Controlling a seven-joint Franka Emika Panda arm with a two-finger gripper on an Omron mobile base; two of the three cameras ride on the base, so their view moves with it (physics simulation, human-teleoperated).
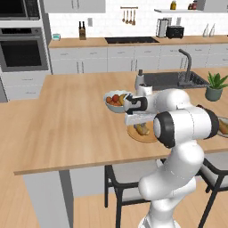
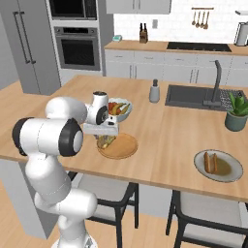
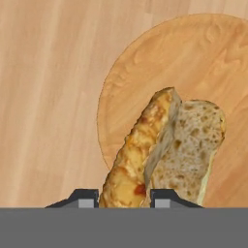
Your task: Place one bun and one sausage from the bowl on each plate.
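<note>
My gripper (image 3: pixel 123 196) is shut on a golden-crusted bun (image 3: pixel 145 150) whose pale crumb side faces right. It hangs just above the left part of the tan wooden plate (image 3: pixel 203 63). From the base views the hand points down over that plate (image 1: pixel 149 136) (image 2: pixel 123 147) near the counter's front edge, with the bun (image 2: pixel 105 141) under it. The grey-white plate (image 2: pixel 227 173) lies to the right and carries tan and reddish-brown oblong food (image 2: pixel 209 162). The bowl is out of the hand view.
A pale bowl of bananas and red fruit (image 1: pixel 115 100) (image 2: pixel 117 107) stands just behind the tan plate. Farther back are a small grey bottle (image 2: pixel 154 91), the sink with its tap (image 2: pixel 215 82) and a potted plant (image 2: pixel 236 114). Chairs stand below the counter's front edge.
</note>
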